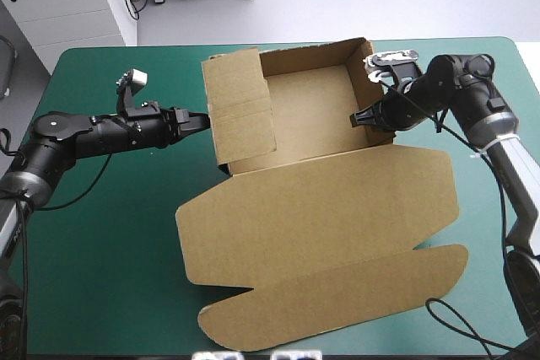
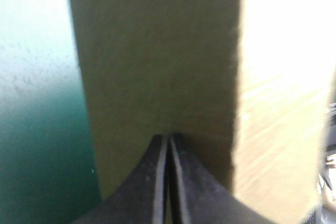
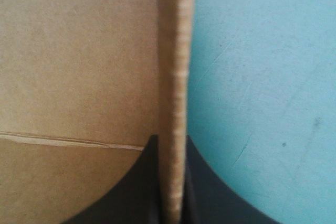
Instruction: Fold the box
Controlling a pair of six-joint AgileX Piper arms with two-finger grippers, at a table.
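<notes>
Closest in, my right claw is pinched all but shut on the box, its black fingers either side of the top edge of the right wall, one inside the tray and one over the teal-green cover. My left claw has its fingers pressed together into one point, the tip against the outer face of the left wall. The box sits mid-table, walls raised on the far part, the lid lying flat toward the near edge, my arms reaching in from opposite sides.
</notes>
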